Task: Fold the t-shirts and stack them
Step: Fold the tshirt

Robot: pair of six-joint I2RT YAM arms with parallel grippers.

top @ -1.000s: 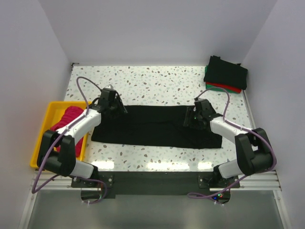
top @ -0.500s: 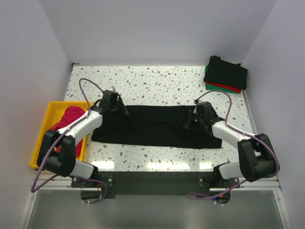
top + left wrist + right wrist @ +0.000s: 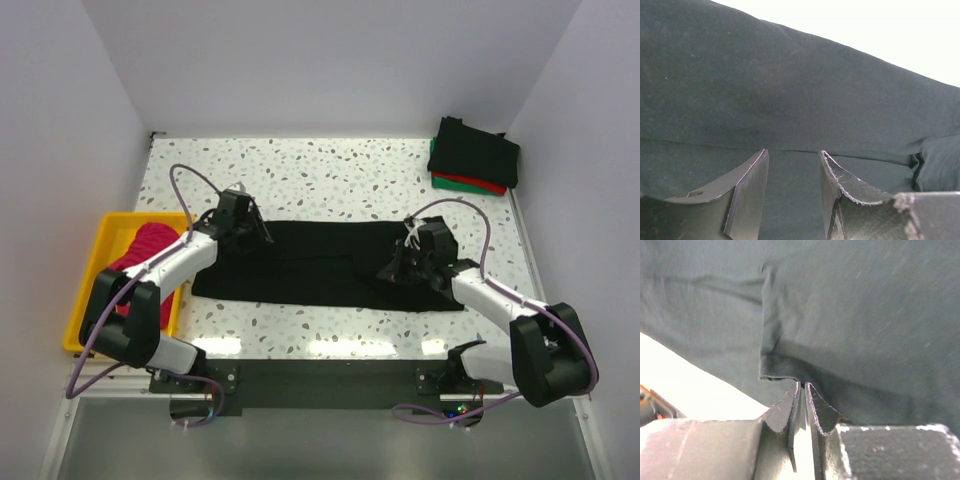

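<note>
The black t-shirt (image 3: 310, 265) lies lengthwise left-to-right on the counter (image 3: 330, 175), its right hem pinched in the nearly closed right hand (image 3: 398, 268), its left end under the half-open, empty left hand (image 3: 252, 228).

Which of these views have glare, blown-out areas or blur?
Top view: sharp and evenly lit, glare patches on the table near its front edge. Left wrist view: table beyond the black shirt is blown out white. Right wrist view: cloth slightly soft, table at lower left overexposed.
</note>
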